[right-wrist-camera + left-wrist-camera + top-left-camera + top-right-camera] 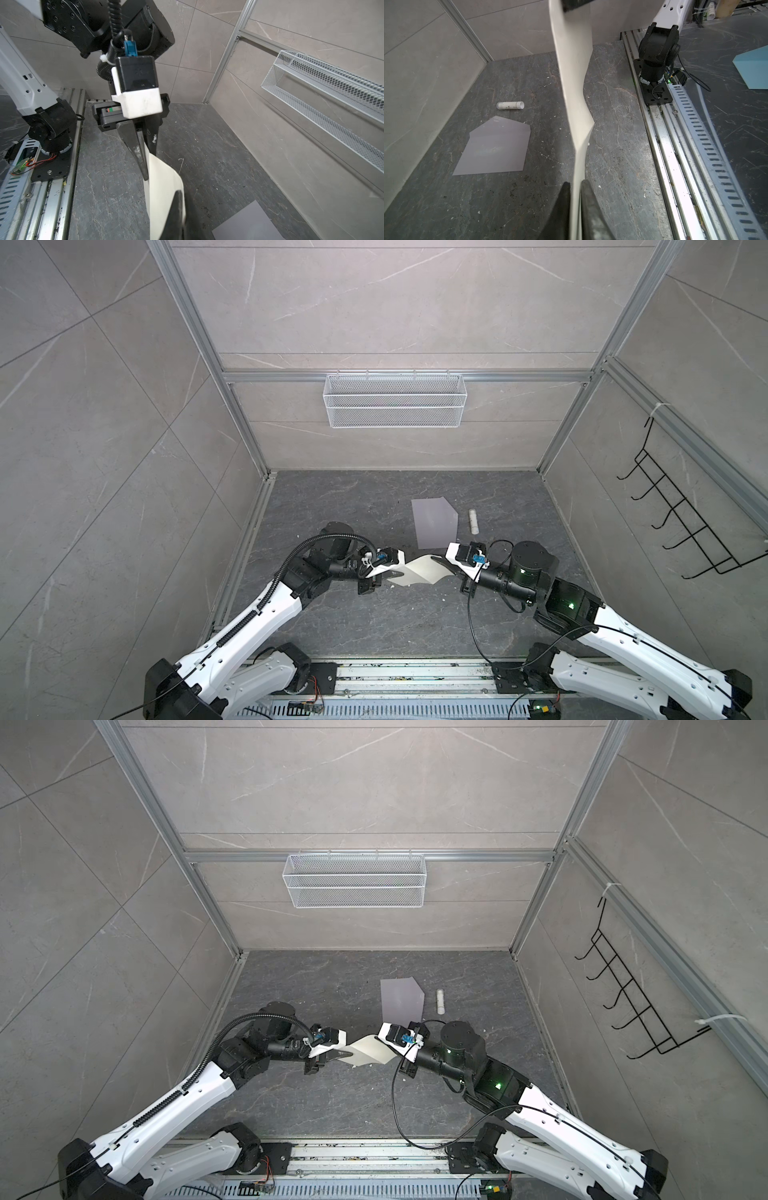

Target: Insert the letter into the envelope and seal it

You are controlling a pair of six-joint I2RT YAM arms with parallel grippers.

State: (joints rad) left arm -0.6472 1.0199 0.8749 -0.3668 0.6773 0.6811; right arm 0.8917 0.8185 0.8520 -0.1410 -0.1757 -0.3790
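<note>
Letter [419,574] hangs in the air, twisted along its length, pinched at opposite ends by the left gripper [575,184] and right gripper [440,571], both clenched on the sheet. Envelope [435,523] lies flat just beyond it, pointed flap open, glue stick [473,521] beside it. Risk: arms pulling apart or counter-rotating could tear or crease the paper. The right grip may be shallow and slip, though its wrist view shows both fingers closed on the sheet.
</note>
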